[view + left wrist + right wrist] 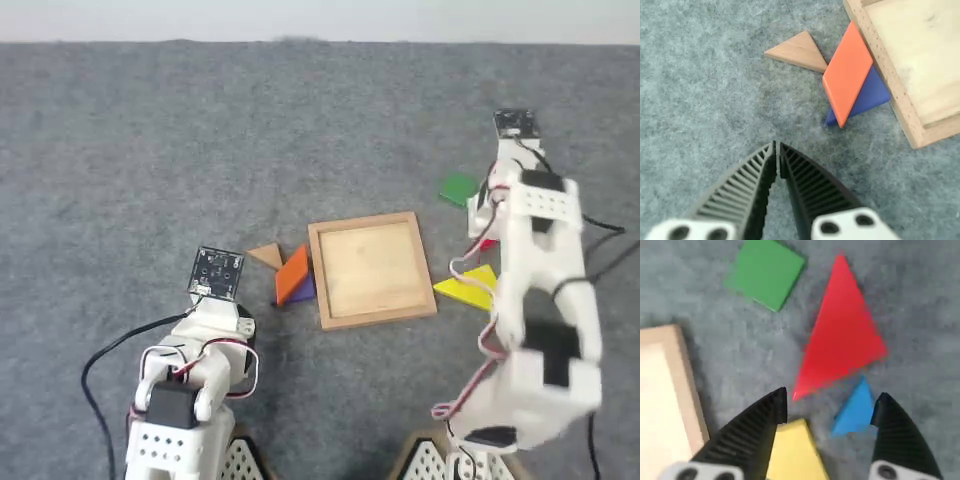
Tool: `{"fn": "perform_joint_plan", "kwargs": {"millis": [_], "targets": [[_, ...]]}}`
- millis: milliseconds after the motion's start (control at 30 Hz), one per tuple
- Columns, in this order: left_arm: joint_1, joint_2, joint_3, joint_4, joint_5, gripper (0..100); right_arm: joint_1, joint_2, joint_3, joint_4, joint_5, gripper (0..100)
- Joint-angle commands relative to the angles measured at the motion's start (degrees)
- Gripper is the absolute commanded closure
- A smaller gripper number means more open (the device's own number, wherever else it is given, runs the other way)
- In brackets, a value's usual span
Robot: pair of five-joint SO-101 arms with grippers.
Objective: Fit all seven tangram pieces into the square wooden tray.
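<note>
My right hand (832,396) is hanging open just above the counter, its jaws spread wide and straddling the small light-blue triangle (855,410), with the low tip of the red triangle (842,340) lying between them too and the yellow piece (792,450) sitting under one finger. My left hand (777,146) is resting closed on nothing, tips nearly touching, pointing at the orange parallelogram (847,70), which is lying across the dark-blue triangle (867,95) and leaning against the rim of the wooden tray (380,316); the plain wood triangle (800,50) is lying just beside them. In the high view, taking the tray as the dial's centre, that trio is sitting at 9 o'clock, the yellow piece at 4, the red at 3 and the green square (458,189) at 2, so I am judging all seven pieces to be outside and the tray bare. What is worrying me is crowding: closing the right hand here is likely to catch the red tip or nudge the yellow along with the light-blue one, and thin flat pieces are liable to skid instead of lifting. On the left, a careless push is risking driving the stacked pair under or over the rim.
</note>
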Motion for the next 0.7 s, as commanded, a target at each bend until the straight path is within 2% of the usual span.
{"fn": "perform_joint_plan", "kwargs": {"millis": [0, 167, 333, 667], "targets": [[0.1, -0.7, -0.7, 0.4, 0.7, 99, 1.1, 5.0, -10.5, 3.2, -4.1, 71.7], [0.1, -0.7, -0.7, 0.4, 0.7, 99, 1.0, 10.7, -15.4, 3.1, -3.8, 71.5], [0.1, -0.7, -0.7, 0.4, 0.7, 99, 1.9, 13.4, -16.4, 0.9, -3.5, 68.3], [0.1, -0.7, -0.7, 0.4, 0.7, 99, 2.0, 18.4, -17.5, -0.6, -3.4, 68.5]]}}
